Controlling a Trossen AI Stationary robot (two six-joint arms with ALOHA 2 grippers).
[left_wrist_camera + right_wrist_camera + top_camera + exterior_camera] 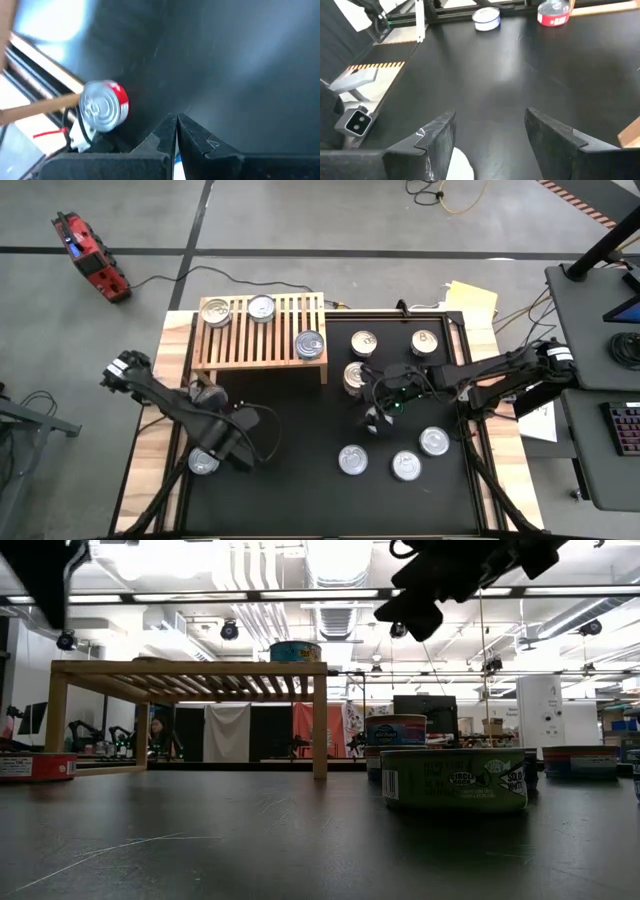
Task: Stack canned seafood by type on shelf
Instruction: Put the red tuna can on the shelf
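Left pincer (222, 442): clenched, empty, beside a red-labelled silver tin (203, 462).
Right pincer (375, 420): released, above the black surface (300, 480).
Light-wood slatted shelf (262, 340): three tins on top.

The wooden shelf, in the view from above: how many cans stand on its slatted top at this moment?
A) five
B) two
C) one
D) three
D: on the shelf three cans stand on the slats, one at the far left corner, one beside it near the middle, and one at the near right corner; all other cans are on the black mat.
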